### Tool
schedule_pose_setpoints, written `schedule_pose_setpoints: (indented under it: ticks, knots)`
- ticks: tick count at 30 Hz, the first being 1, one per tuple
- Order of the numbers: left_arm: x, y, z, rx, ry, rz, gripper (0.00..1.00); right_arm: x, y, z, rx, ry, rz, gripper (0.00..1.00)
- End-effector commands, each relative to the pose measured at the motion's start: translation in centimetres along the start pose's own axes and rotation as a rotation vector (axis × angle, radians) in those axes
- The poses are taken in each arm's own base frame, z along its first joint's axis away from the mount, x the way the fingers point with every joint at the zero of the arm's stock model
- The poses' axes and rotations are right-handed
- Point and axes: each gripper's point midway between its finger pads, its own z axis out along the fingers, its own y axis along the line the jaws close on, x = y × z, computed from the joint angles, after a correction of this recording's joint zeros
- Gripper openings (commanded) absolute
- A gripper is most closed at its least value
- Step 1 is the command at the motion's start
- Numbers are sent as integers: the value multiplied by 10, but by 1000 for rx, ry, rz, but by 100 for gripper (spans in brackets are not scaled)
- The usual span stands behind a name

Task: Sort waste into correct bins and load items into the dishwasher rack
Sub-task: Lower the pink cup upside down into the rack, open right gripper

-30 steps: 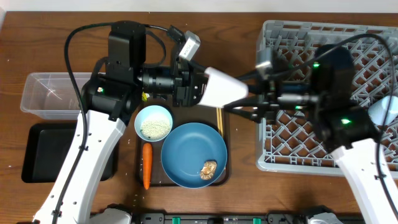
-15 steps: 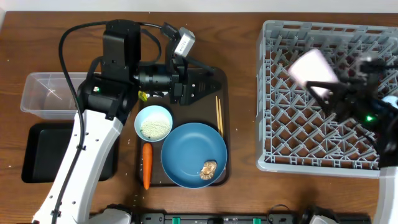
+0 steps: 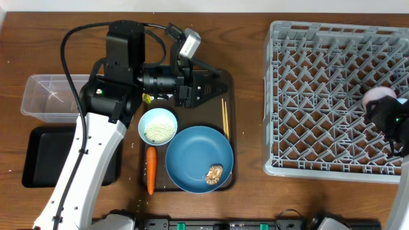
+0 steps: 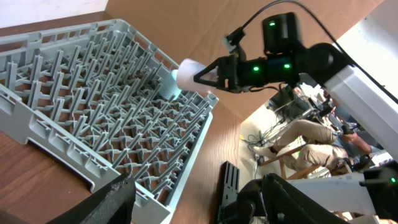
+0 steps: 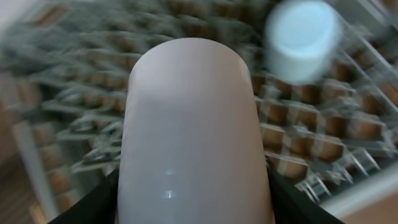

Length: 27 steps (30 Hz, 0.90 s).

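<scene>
My right gripper (image 3: pixel 385 114) is shut on the small pink cup (image 3: pixel 378 96), which it holds over the right side of the grey dishwasher rack (image 3: pixel 319 96). In the right wrist view the pink cup (image 5: pixel 193 124) fills the space between my fingers, and the small blue cup (image 5: pixel 301 40) stands in the rack behind it. My left gripper (image 3: pixel 214 86) is open and empty over the brown serving tray (image 3: pixel 227 80). On that tray lie the blue plate (image 3: pixel 195 153) with the brown food lump (image 3: pixel 214 173), the pale blue bowl (image 3: pixel 158 126) of rice, the carrot (image 3: pixel 151 169) and the chopsticks (image 3: pixel 225 118).
The clear tub (image 3: pixel 51 96) and the black tray (image 3: pixel 45 156) sit at the left edge. A yellow-green scrap (image 3: pixel 147 98) shows beside my left arm. The left wrist view shows the rack (image 4: pixel 93 93) and the right gripper holding the pink cup (image 4: pixel 193 73).
My right gripper has carried the pink cup from beside the left gripper at mid-table rightward to the rack's right side. The left gripper is empty and has hardly moved.
</scene>
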Motion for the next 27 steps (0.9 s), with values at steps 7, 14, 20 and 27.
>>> schedule_pose_setpoints:
  ticks: [7,14,20,27]
  knots:
    - [-4,-6,-4,1,-10,13,66,16,-30,45,160,148,131,46]
    - [-4,-6,-4,0,-10,14,66,26,-18,78,91,247,147,48]
    - [-4,-6,-4,0,-10,13,66,33,-18,93,82,298,155,64]
    - [-3,11,-4,-94,-13,-9,66,5,-2,71,20,216,148,82]
